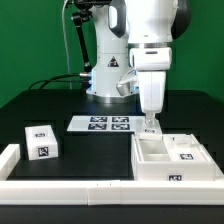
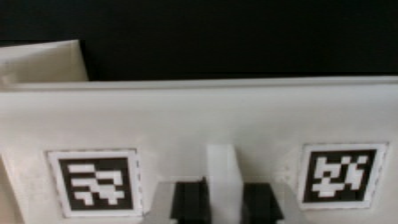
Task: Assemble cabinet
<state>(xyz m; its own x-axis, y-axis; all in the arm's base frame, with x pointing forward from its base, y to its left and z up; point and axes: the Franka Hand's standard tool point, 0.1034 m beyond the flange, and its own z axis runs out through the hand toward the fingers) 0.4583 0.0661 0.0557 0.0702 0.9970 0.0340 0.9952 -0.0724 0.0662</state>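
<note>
Cabinet (image 1: 152,168) lies open-side-up at the near right of the black bench (image 1: 95,152), just behind the low white border rail (image 1: 70,187). The pincer (image 1: 150,127) comes straight down on its far left corner. In the wrist view the pincer (image 2: 224,205) is almost closed, with dark fingers (image 2: 187,203) tight on either side of the thin white handle of a separate panel (tags flank it). One small tagged drawer block (image 1: 42,142) sits well apart at the near left, and the marker board (image 1: 103,124) lies flat behind, centre.

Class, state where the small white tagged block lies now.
In the exterior view, the small white tagged block lies at that view's left, behind the low white border rail, left of the marker board.
</note>
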